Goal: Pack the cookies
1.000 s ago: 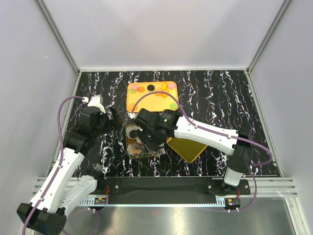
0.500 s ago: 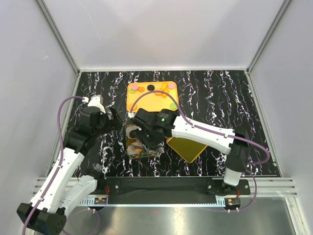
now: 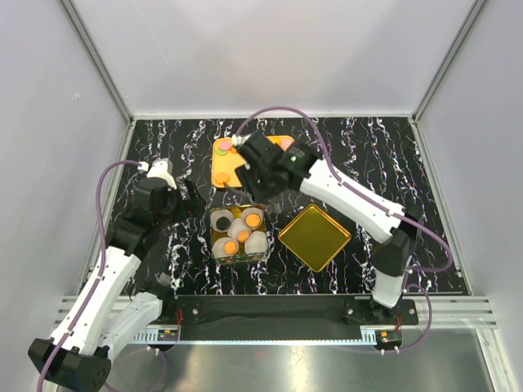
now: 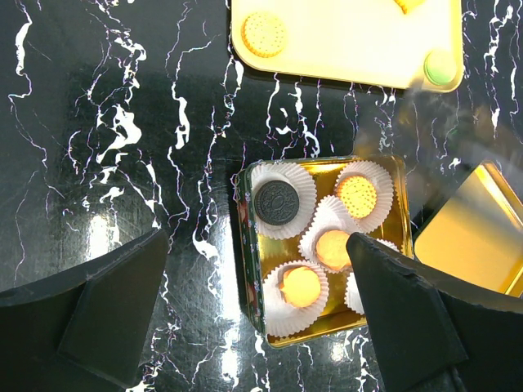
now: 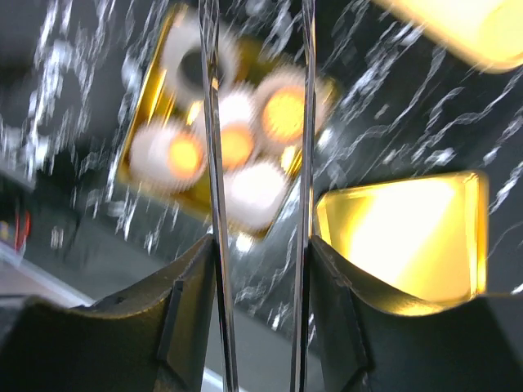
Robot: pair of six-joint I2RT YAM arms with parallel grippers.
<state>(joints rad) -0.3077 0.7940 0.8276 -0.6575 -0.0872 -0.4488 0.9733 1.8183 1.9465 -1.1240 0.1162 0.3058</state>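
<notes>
The open gold tin (image 3: 214,255) holds white paper cups with a black cookie (image 3: 221,218) and three orange cookies (image 3: 253,220). In the left wrist view the tin (image 4: 255,302) lies between my spread fingers. More cookies lie on the orange tray (image 3: 225,159), including a pink one (image 3: 224,144) and an orange one (image 4: 265,33). My right gripper (image 3: 252,175) hovers over the tray, part open, holding thin metal tongs (image 5: 216,204) whose blades stand apart with nothing between them. My left gripper (image 3: 178,200) is open and empty, left of the tin.
The tin's gold lid (image 3: 315,237) lies to the right of the tin and shows in the right wrist view (image 5: 409,237). The black marbled table (image 3: 368,163) is fenced by grey walls on three sides.
My right arm has swung from over the tin back to the orange tray, uncovering the tin. The left arm has not moved.
</notes>
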